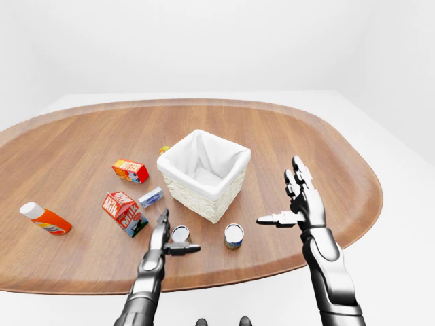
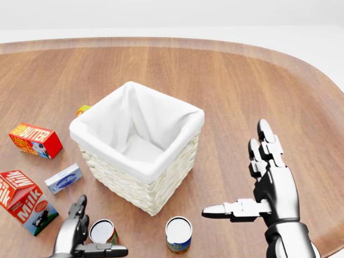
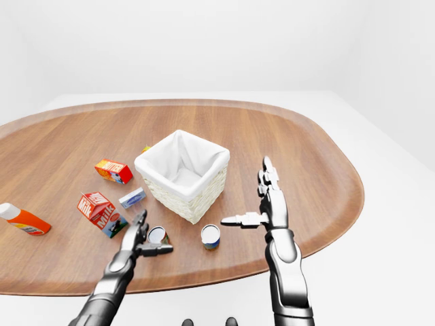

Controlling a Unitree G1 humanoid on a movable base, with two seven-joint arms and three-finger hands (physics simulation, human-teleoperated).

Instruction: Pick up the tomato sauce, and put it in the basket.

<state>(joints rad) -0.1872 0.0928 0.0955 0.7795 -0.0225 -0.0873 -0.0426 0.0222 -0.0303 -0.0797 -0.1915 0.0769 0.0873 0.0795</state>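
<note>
The tomato sauce [image 2: 102, 231] is a small can with a red label and a silver lid, standing near the bottom left of the head view. My left hand [image 2: 89, 237] is open beside it, with fingers to the can's left and the thumb stretched under it; I cannot tell whether they touch. The wicker basket [image 2: 123, 185] with a white cloth lining stands just above, with nothing in it. My right hand [image 2: 237, 173] hovers open at the right, palm toward the basket, holding nothing.
A second can [image 2: 178, 234] with a blue and yellow label stands below the basket. At the left lie a milk carton [image 2: 22, 202], a butter box [image 2: 35, 140] and a small blue-white box [image 2: 63, 178]. An orange bottle [image 1: 45, 219] lies far left. The table edge [image 1: 272, 274] runs close below the cans.
</note>
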